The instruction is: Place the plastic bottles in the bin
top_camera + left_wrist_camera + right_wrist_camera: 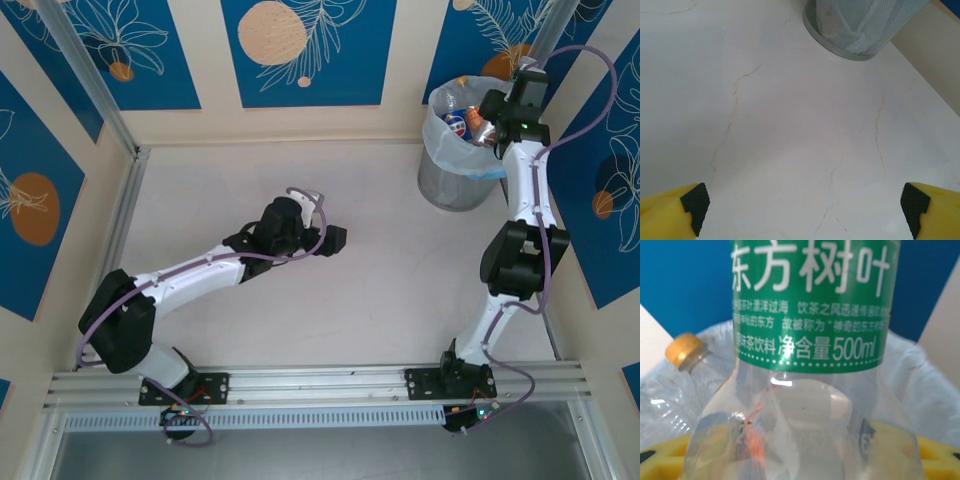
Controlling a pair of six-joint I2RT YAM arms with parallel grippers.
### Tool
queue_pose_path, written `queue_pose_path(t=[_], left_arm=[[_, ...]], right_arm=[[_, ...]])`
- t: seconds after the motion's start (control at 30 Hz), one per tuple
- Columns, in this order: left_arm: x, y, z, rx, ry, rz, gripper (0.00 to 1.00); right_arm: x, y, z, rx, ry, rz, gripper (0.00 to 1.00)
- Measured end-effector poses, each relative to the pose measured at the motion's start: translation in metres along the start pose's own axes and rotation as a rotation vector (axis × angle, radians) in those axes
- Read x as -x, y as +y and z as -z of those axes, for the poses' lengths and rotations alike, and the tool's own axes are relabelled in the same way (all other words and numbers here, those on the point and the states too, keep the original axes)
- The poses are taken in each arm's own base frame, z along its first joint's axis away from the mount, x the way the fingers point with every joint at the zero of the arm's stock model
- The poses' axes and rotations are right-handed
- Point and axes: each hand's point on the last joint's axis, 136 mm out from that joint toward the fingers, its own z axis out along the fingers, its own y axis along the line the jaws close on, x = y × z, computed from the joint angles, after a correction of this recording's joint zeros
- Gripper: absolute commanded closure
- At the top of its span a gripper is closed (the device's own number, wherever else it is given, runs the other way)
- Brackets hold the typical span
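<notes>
Logging the right gripper [490,112] above the bin [448,188], presumably so its green-labelled bottle [807,365] can drop onto the bottles [687,355] inside, we cannot tell whether its jaws pinch or release it, while the left gripper [802,212] hangs spread wide over the table [790,125].

Your bottle with the green label [805,405] is cut off by the top and bottom edges, so you cannot see its cap or base. The right gripper [800,465] reaches you as yellow smears through the clear plastic (too blurred to tell whether it pinches or releases the bottle). Behind it, the gold-capped bottle [686,354] is half hidden. From above, the things [462,122] inside the bin [450,188] are small, but you can tell them apart. In the left wrist view the top edge cuts off the bin, and the bottom corners cut off the left gripper [805,202].
</notes>
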Motion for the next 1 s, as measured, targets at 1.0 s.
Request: queue_pose_path(t=[1.0], left_arm=[[-0.007,0.016,0.001,0.072,-0.003,0.000,0.01]], right_arm=[[-0.004,0.000,0.022,-0.042,0.078,-0.027,0.01]])
